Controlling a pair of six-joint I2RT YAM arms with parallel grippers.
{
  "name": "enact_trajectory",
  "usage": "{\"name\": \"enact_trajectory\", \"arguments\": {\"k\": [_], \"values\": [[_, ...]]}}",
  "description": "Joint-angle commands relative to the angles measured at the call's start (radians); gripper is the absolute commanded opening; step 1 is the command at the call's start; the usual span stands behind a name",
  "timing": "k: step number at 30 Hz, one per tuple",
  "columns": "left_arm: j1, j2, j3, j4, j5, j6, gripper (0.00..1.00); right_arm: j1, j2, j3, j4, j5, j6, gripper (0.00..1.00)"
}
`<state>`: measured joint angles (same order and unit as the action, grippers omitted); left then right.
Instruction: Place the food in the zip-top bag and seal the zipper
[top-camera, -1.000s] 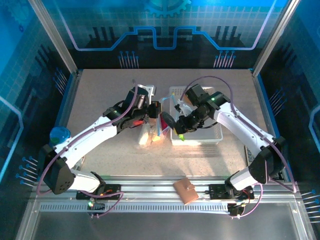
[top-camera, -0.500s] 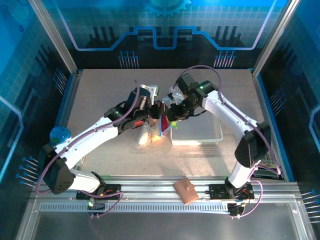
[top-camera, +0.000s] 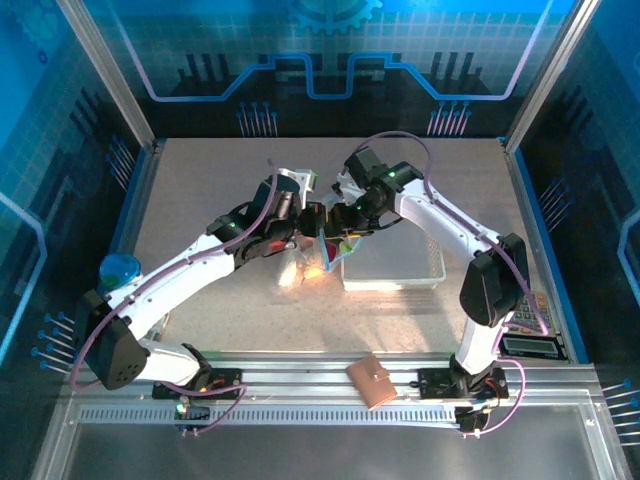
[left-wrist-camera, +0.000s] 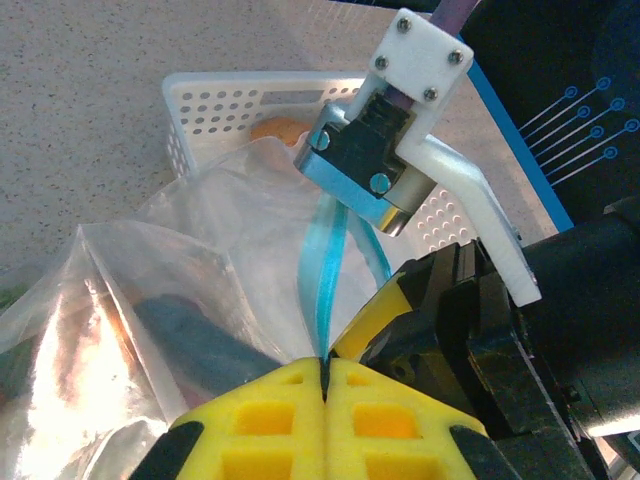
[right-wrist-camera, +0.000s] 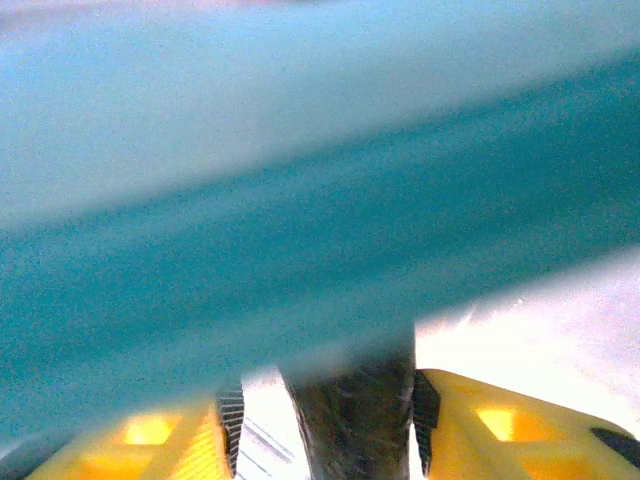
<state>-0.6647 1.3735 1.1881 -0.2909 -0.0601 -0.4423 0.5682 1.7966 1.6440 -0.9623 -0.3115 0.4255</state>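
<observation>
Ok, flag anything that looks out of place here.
The brown leather-look wallet lies tilted on the metal rail at the near edge, apart from the bagging; it is no food.

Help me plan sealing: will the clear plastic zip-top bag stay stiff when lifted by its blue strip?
Probably floppy: the clear plastic zip-top bag creases and sags below the light-blue zipper strip. Likely bottom-heavy, with a dark toy food piece low inside.

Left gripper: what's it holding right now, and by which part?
The left gripper is shut on the zip-top bag, pinching its blue zipper strip at the mouth edge.
</observation>
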Motion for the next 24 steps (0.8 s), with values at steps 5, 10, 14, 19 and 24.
{"name": "enact_trajectory", "arguments": {"k": [5,10,14,19,24], "values": [[-0.005,-0.025,0.033,-0.005,0.008,0.018,0.02,0.006,-0.067,-0.003,0.011,-0.01,-0.031,0.55],[0.001,-0.052,0.03,-0.022,0.0,0.022,0.02,-0.043,-0.199,-0.034,0.018,0.1,-0.059,0.56],[0.014,-0.085,0.021,-0.045,-0.009,0.025,0.04,-0.128,-0.295,-0.103,0.084,0.144,-0.063,0.6],[0.034,-0.109,0.016,-0.07,-0.008,0.028,0.06,-0.179,-0.313,-0.144,0.148,0.279,-0.133,0.67],[0.049,-0.117,0.0,-0.07,0.007,0.016,0.07,-0.189,-0.219,-0.163,0.227,0.48,-0.21,0.77]]}}
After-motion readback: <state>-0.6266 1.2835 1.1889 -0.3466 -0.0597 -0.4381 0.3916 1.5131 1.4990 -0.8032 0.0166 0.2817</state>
